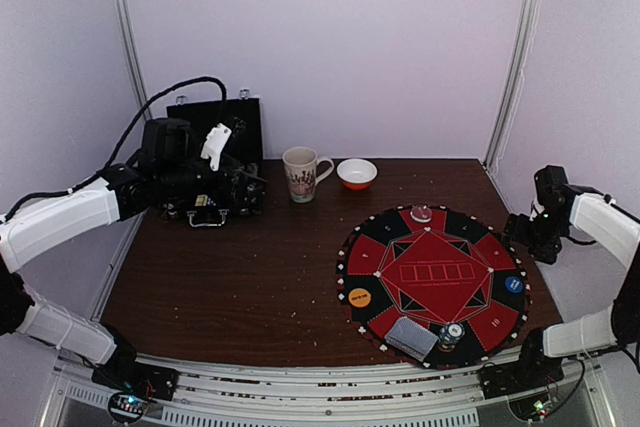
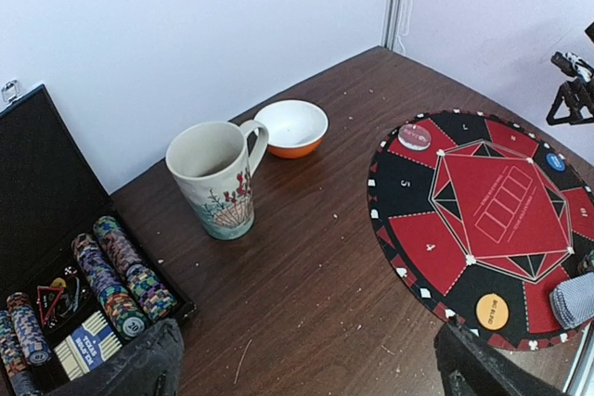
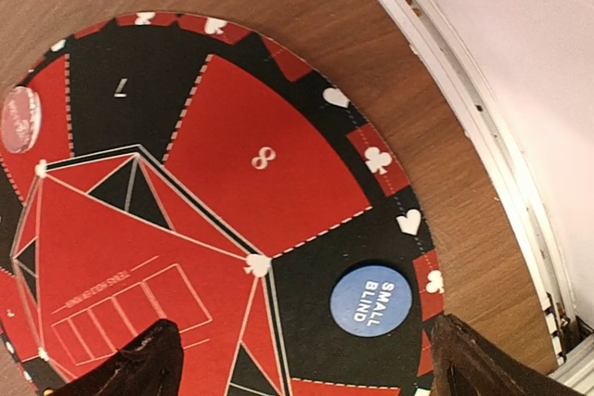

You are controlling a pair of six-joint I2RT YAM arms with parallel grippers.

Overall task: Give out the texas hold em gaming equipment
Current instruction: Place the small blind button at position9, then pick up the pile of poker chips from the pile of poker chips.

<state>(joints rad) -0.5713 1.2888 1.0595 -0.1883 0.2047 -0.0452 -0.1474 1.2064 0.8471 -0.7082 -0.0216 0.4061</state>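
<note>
Partly done, I'd judge — the blue button (image 3: 368, 300), orange button (image 1: 359, 297) and cards (image 1: 412, 336) lie on the mat (image 1: 372, 255), most chips (image 2: 121, 271) sit in the case (image 2: 37, 164), and my left gripper (image 2: 306, 373) and right gripper (image 3: 306, 368) gape wide, empty.

I see a lane of bare table (image 1: 250, 277) between the black case (image 1: 245, 122) and the round mat (image 1: 375, 257). The mug (image 1: 302, 174) and bowl (image 1: 357, 173) stand side by side at the far edge, and a card stack (image 1: 412, 336) and chips (image 1: 452, 332) crowd the mat's near rim.
</note>
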